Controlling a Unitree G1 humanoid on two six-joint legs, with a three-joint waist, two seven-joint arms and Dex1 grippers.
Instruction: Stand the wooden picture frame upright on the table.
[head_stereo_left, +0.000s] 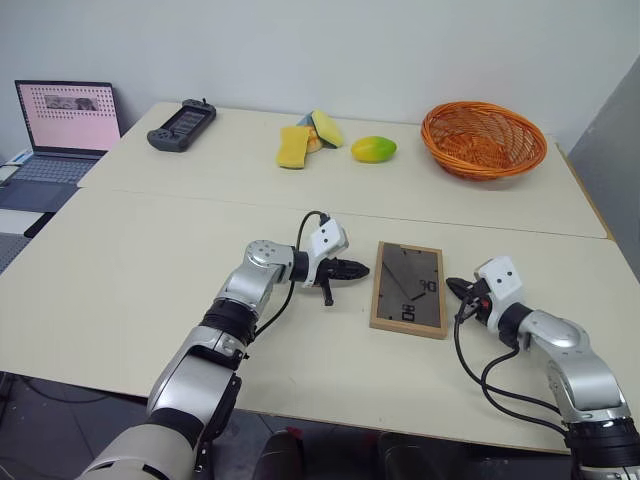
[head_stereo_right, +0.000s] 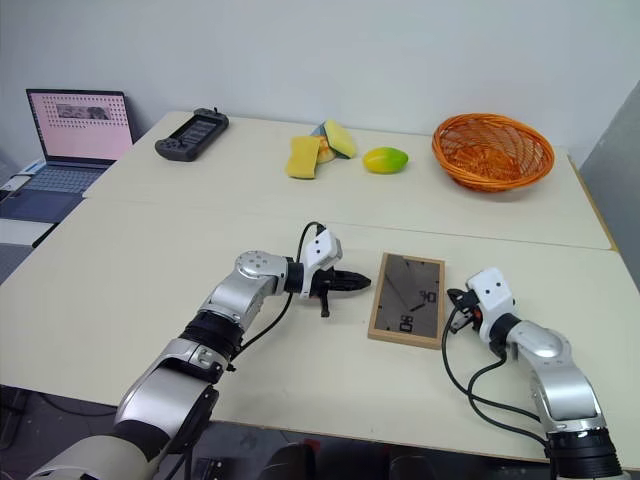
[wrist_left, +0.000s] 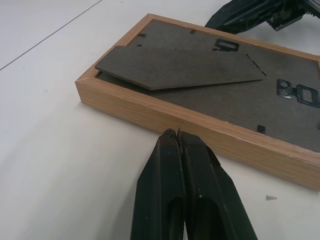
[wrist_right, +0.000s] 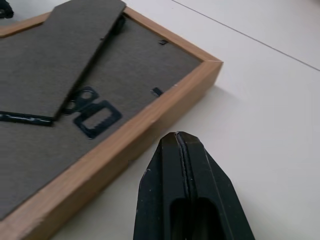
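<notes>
Jaws on both arms are pressed together and pinching nothing: the left gripper points at the left long edge of the wooden picture frame, just short of the wood, and the right gripper sits just beside the opposite long edge. The frame lies flat, back up, near the front of the bench, between the two arms, with its stand flap lifted slightly off the grey backing. To do this step well, I judge one edge should be tipped up by a fingertip while the other arm blocks the far edge from sliding, and the flap should swing out before the frame is let go, or it may fall over. Hidden for now: the picture side faces the bench, the flap's hinge is hard to make out, and whether either fingertip actually touches the wood cannot be told.
</notes>
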